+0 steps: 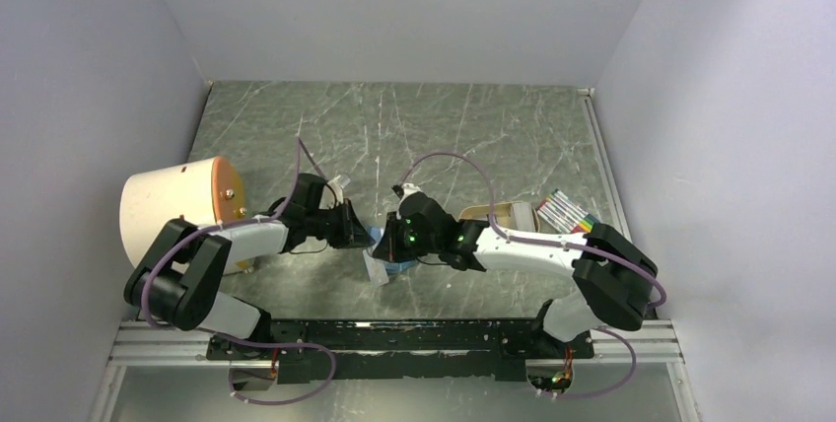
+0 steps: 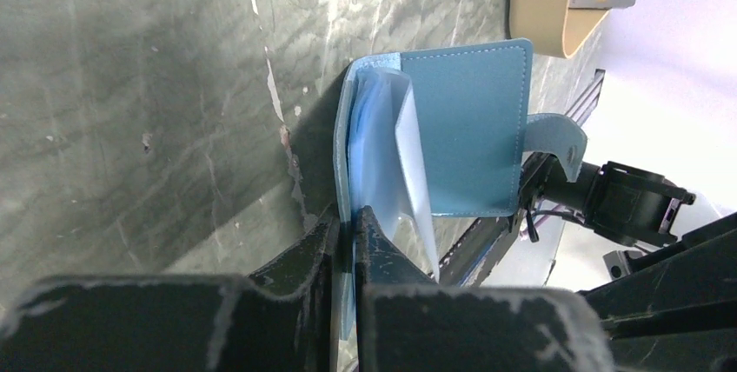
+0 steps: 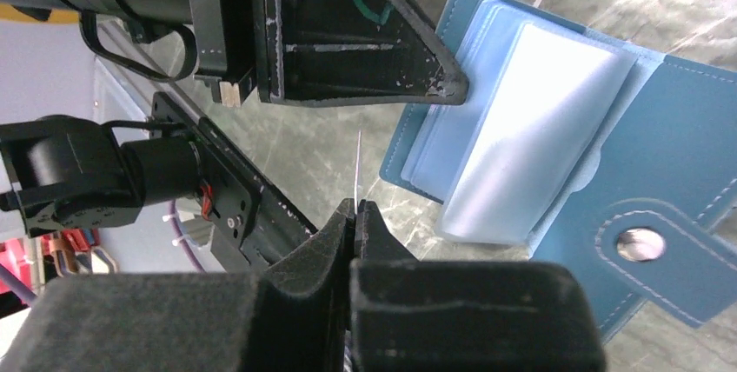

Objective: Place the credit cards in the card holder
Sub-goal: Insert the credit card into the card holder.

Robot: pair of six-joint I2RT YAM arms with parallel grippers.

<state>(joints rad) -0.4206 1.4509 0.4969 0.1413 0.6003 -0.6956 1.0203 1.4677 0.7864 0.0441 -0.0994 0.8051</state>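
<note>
Open on the marbled table [image 1: 463, 136], toward the near side and midway between the two claws: the card holder [image 2: 469, 129], teal-blue, both covers spread, with a snap tab [image 3: 660, 250] hanging off the right-hand cover. Not flat on the surface but lifted at one side. Fanned up from its spine, a stack of clear sleeves [image 3: 539, 137].

Left gripper [image 2: 348, 226] shut tight, pinching the edge of the holder's left-hand cover between both fingertips. Right gripper [image 3: 355, 209] likewise shut, nipping a credit card [image 3: 358, 168] seen edge-on as a thin pale sliver standing up from the fingertips. Close to the sleeves but apart from them, not yet inside any pocket. No telling from this angle what print or stripe on that card.

Right of the holder, a tan tray [image 1: 480, 211]. Just to the right of that, a pack of coloured markers [image 1: 567, 210]. Over on the left, beside the left arm, a cream drum-shaped container [image 1: 173, 205] with an orange end
</note>
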